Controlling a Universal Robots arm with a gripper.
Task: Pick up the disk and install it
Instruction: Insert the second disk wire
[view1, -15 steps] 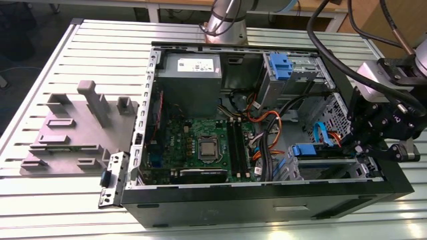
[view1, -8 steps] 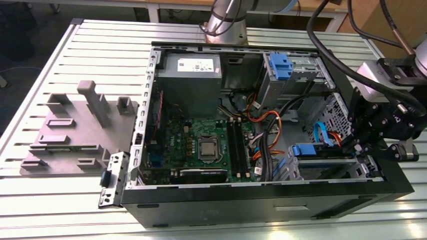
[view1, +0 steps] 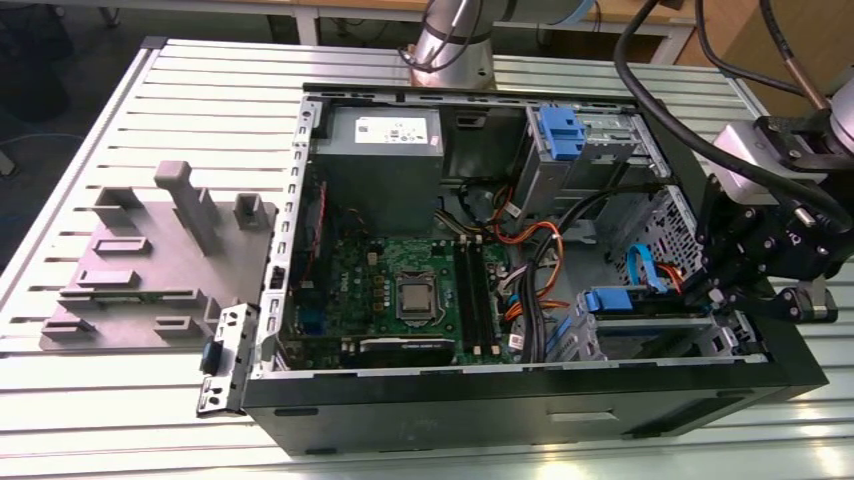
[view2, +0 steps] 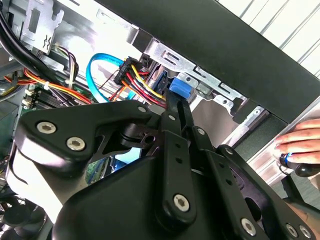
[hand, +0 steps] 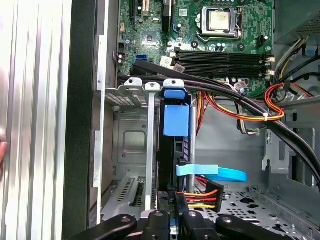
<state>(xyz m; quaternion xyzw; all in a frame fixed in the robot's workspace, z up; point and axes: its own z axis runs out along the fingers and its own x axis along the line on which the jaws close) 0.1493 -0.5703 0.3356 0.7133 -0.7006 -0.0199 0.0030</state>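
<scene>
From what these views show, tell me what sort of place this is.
Probably a robotics lab or test bench for computer assembly. An open desktop computer case lies on a slotted aluminium table, a grey fixture block sits beside it, and the robot arm's base is mounted at the table's far edge.

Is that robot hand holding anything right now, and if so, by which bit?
It cannot be told. The hand is down at the drive cage by the blue tab, but its grip isn't visible.
</scene>
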